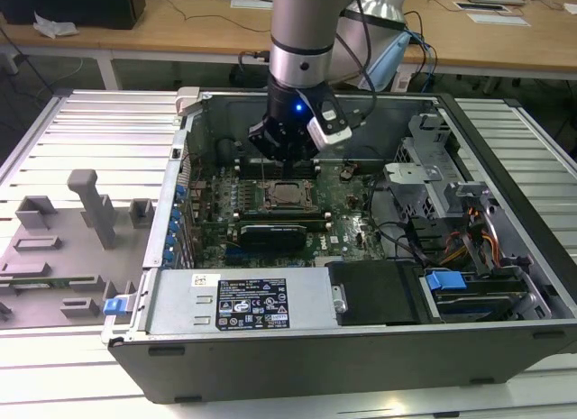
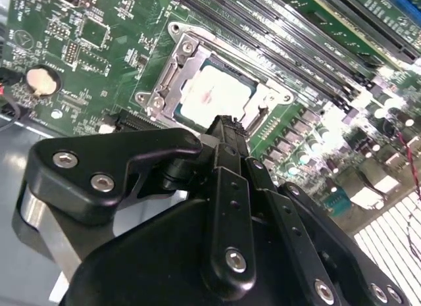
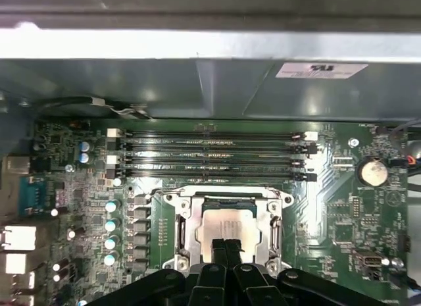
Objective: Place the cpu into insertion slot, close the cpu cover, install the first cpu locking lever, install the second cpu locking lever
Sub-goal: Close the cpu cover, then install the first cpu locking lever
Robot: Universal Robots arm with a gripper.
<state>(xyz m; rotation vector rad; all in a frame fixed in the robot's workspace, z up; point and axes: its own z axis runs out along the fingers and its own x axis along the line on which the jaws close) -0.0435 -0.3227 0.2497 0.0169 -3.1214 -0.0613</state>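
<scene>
- We see the black gripper [image 3: 227, 243] with its two fingers pressed together and nothing between them. It hangs right over the small flat square cpu with the pale silver metal top [image 3: 227, 222].
- The cpu sits in the small square insertion slot with the silver metal rim [image 3: 227, 202], on the green circuit board [image 3: 335, 207].
- The thin square silver cpu cover with the big window [image 3: 192, 233] seems to lie flat around the cpu. We cannot tell if any locking lever is hooked.
- We think a hard push down could hurt things. The fingertips could scratch the cpu top or bend the tiny contacts under it.
- We think a sideways slip could go wrong too. The fingers could catch the thin edge of the cpu cover and lift or bend it.
- We cannot tell if the fingertips touch the cpu or just hover.
- The long narrow black memory slots [image 3: 210, 154] run near one side of the insertion slot, so there is little room there.
- A row of small round silver cans [image 3: 110, 224] stands near another side. A wide swing could knock them.
- The grey metal case wall [image 3: 197, 82] stands past the memory slots, so the arm cannot reach far that way.
- In the exterior view, the big grey computer case [image 1: 361, 347] lies open on the ribbed metal bench [image 1: 90, 122]. The open room is straight up.
</scene>
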